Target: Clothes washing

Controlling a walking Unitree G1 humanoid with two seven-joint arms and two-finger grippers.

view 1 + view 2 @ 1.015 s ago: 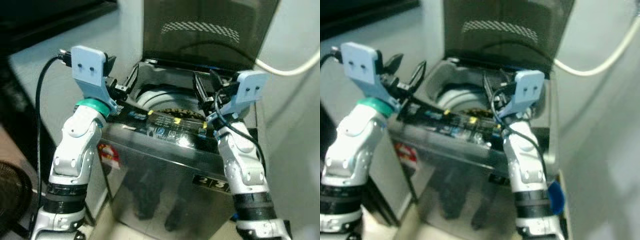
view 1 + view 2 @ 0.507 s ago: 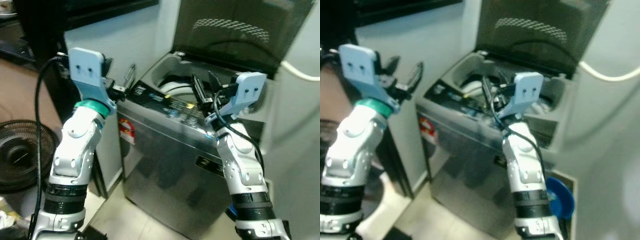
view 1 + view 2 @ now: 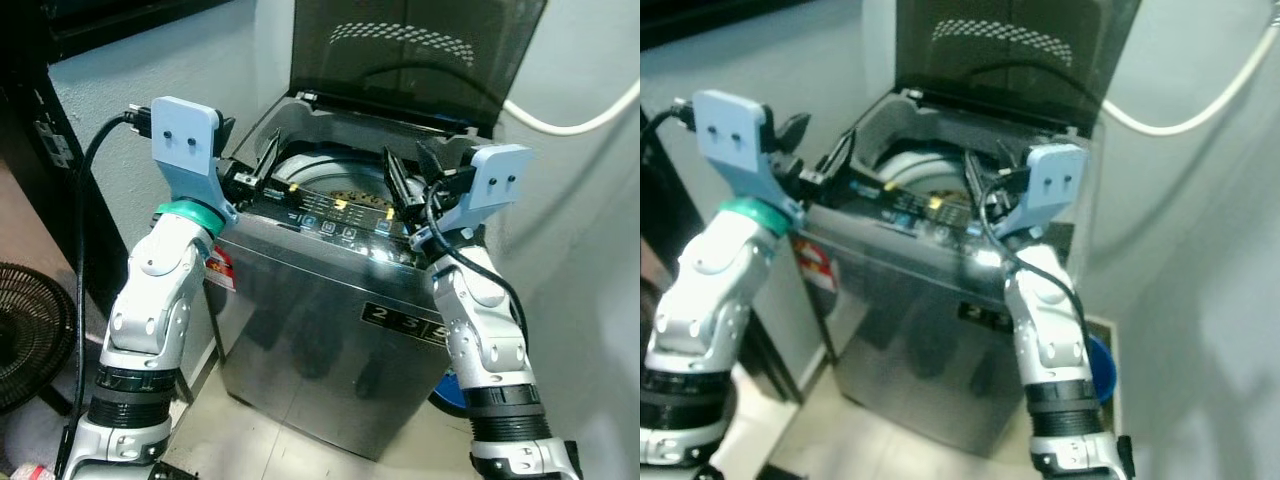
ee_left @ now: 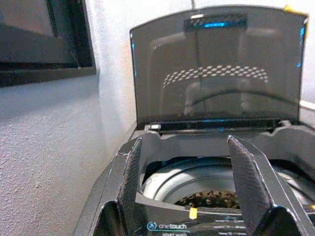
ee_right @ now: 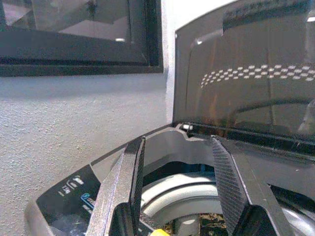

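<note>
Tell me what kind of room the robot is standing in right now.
Probably a home laundry corner: a top-loading washing machine stands against the wall with its lid raised, a white hose runs behind it, and a floor fan sits nearby.

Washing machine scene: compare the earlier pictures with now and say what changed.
Only the camera swung; the washing machine did not move. Its lid stays up, and the left hand and right hand stay open and empty above the control panel.

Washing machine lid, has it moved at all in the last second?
No. The lid stands raised behind the drum, as before, against the washing machine body; only the camera shifted.
</note>
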